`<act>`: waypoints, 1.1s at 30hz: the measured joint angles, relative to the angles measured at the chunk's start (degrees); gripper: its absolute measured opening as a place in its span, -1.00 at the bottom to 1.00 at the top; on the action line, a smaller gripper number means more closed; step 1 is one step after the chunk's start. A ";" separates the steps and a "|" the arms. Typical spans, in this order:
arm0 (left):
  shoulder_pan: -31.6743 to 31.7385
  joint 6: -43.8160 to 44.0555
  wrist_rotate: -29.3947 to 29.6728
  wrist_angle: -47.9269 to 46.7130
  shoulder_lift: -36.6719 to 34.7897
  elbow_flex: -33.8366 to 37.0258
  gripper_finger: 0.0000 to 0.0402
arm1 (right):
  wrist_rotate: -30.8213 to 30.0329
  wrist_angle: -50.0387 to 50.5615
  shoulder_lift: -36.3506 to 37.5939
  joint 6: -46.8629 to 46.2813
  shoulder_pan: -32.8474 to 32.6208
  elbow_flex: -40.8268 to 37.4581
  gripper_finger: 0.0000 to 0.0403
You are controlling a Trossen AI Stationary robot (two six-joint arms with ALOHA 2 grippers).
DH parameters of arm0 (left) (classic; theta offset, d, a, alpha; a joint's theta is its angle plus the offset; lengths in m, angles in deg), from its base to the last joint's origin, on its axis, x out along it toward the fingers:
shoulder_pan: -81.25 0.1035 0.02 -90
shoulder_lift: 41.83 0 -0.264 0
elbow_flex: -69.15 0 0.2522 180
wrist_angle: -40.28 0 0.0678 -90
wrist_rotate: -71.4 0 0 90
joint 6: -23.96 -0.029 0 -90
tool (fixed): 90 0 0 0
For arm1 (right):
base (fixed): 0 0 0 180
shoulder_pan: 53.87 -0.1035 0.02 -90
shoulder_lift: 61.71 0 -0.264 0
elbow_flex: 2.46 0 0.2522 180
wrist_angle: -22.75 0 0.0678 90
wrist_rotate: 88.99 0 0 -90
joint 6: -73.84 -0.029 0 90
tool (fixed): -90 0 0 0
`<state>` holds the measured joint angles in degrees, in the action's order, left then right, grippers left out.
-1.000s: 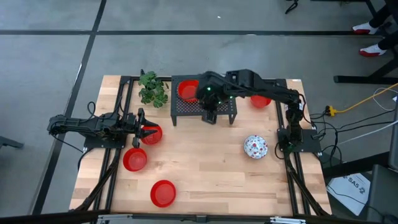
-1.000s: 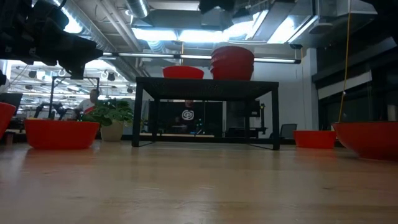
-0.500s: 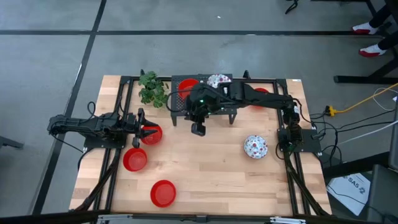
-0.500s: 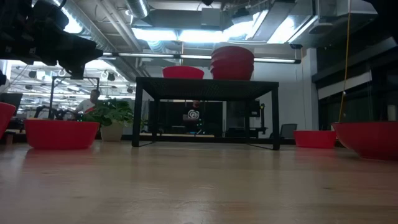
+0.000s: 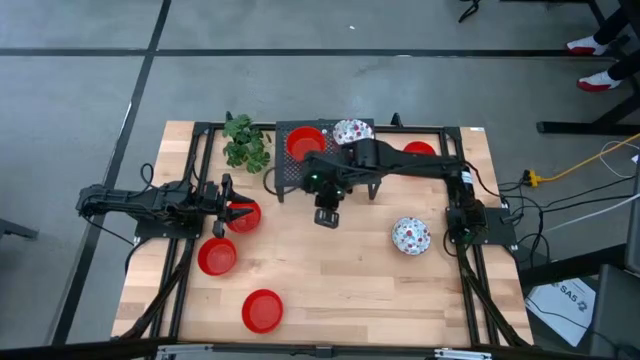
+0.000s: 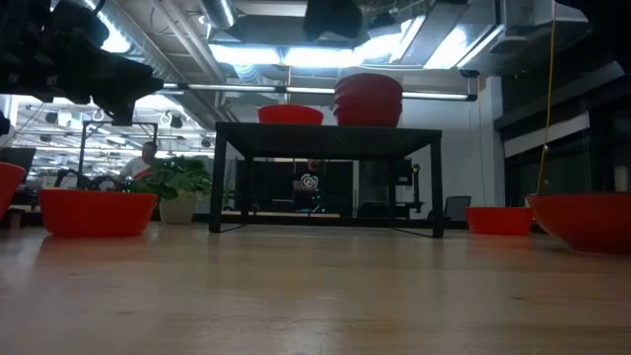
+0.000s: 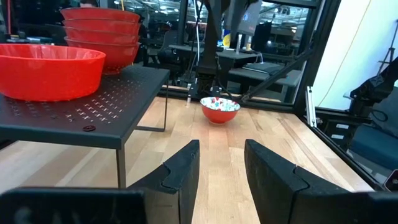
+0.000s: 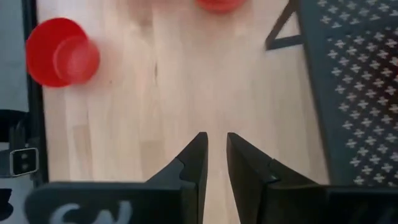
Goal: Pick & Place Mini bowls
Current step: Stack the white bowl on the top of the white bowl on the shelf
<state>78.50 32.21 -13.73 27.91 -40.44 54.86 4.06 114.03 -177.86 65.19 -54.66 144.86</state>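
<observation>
Bowls are sitting on the black rack (image 5: 300,170), a red one (image 5: 305,143) beside a speckled stack (image 5: 351,131), with others scattered on the desk (image 5: 330,270), while the right hand (image 5: 326,216) is hovering empty, fingers nearly together, just before the rack, and the left hand (image 5: 228,206) is waiting slightly parted beside a red bowl (image 5: 245,216).
</observation>
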 joint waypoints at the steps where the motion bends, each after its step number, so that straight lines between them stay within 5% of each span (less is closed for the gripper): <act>1: 0.02 0.00 -0.03 -0.02 0.00 -0.01 -0.39 | 0.02 -0.04 0.00 -0.23 -0.38 0.02 -0.70; 14: 0.00 0.00 -0.01 0.02 0.00 0.00 -0.39 | -1.95 3.11 -0.56 -5.08 -6.03 0.02 -0.70; 20: 0.01 0.00 -0.01 0.02 0.00 0.01 -0.39 | -1.99 -4.32 -0.52 -10.63 -6.99 0.02 -0.70; 33: 0.00 0.00 -0.01 0.04 0.00 0.01 -0.39 | -1.13 -1.38 -0.83 -9.14 -6.44 0.04 -0.60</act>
<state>78.51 32.21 -13.73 27.95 -40.44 54.87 2.93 112.64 -178.69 56.05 -61.10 144.91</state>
